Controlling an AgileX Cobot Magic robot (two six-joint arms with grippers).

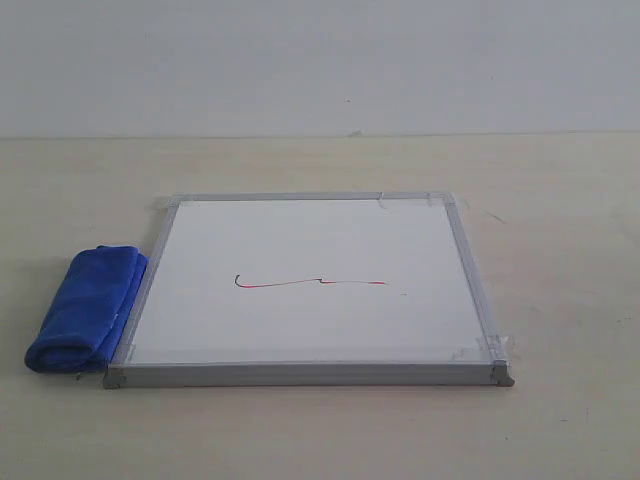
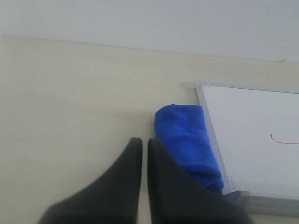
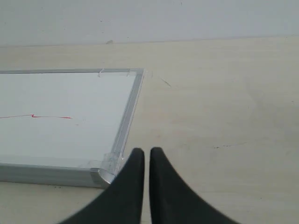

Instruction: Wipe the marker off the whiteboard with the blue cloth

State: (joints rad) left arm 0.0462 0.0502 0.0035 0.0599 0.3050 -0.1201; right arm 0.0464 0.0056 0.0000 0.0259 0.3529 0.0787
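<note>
The whiteboard [image 1: 310, 250] lies flat on the table, framed in silver-grey metal. A thin red marker line [image 1: 310, 283] with a dark hooked left end crosses its middle. The blue cloth [image 1: 85, 308], a folded fuzzy roll, rests against the board's left edge. Neither arm shows in the exterior view. In the left wrist view my left gripper [image 2: 145, 142] is shut and empty, hovering beside the cloth [image 2: 187, 142] near the board [image 2: 252, 135]. My right gripper [image 3: 147, 151] is shut and empty, by the board's near right corner [image 3: 105, 173]; part of the red line [image 3: 46, 116] shows.
The light wooden table [image 1: 560, 220] spreads around the board, ending at a pale wall [image 1: 320, 60] behind. Clear tape bits [image 1: 480, 348] sit at the board's corners.
</note>
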